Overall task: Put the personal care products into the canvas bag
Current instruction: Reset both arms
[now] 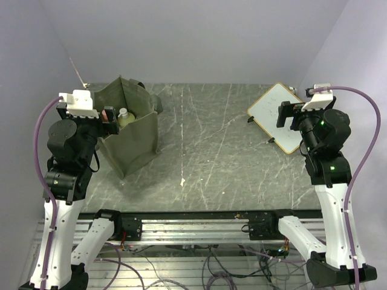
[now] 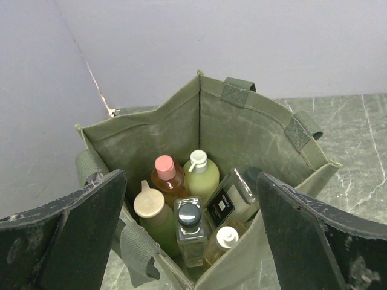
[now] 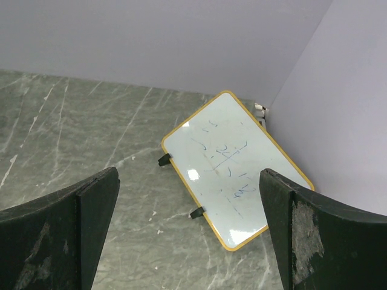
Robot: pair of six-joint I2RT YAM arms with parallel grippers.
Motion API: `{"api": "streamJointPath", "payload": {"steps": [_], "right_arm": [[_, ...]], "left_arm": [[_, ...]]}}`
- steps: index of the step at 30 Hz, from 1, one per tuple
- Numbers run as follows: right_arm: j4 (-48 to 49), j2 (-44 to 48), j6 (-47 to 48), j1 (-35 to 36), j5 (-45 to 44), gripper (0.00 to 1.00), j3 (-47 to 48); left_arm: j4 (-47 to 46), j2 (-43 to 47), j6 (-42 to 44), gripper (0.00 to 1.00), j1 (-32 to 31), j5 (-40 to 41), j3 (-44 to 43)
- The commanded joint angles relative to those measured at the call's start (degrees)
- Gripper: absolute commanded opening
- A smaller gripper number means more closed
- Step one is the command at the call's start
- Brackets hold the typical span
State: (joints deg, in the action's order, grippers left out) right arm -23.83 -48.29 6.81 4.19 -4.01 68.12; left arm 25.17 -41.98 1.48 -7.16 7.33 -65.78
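Note:
The olive-green canvas bag [image 1: 136,130] stands upright at the back left, also in the left wrist view [image 2: 248,130]. Inside it stand several personal care products: an orange bottle with a pink cap [image 2: 165,175], a yellow-green bottle with a white pump [image 2: 202,175], a green bottle with a cream cap [image 2: 151,211], two clear square bottles with dark caps [image 2: 190,232] [image 2: 233,199], and a small amber bottle with a white cap [image 2: 224,241]. My left gripper [image 1: 109,121] [image 2: 190,266] is open and empty just above the bag's near rim. My right gripper [image 1: 284,115] [image 3: 190,254] is open and empty above the table.
A wood-framed whiteboard [image 1: 278,116] [image 3: 233,172] with blue marks stands propped at a slant at the back right, near the right wall. The grey marbled table [image 1: 205,151] spreads between bag and whiteboard. Walls close the back and both sides.

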Motion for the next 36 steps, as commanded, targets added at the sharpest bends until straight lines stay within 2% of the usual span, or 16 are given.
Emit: {"api": "streamJointPath", "payload": {"steps": [1,36], "right_arm": [[0.9,0.0,-0.3,-0.5,0.5,1.00,-0.1],[0.9,-0.4,-0.2,-0.5,1.6,1.00,-0.3]], "left_arm": [[-0.6,0.1,-0.3,0.99,0.6,0.5,-1.0],[-0.4,-0.7,-0.3,0.99,0.7,1.1,-1.6]]}}
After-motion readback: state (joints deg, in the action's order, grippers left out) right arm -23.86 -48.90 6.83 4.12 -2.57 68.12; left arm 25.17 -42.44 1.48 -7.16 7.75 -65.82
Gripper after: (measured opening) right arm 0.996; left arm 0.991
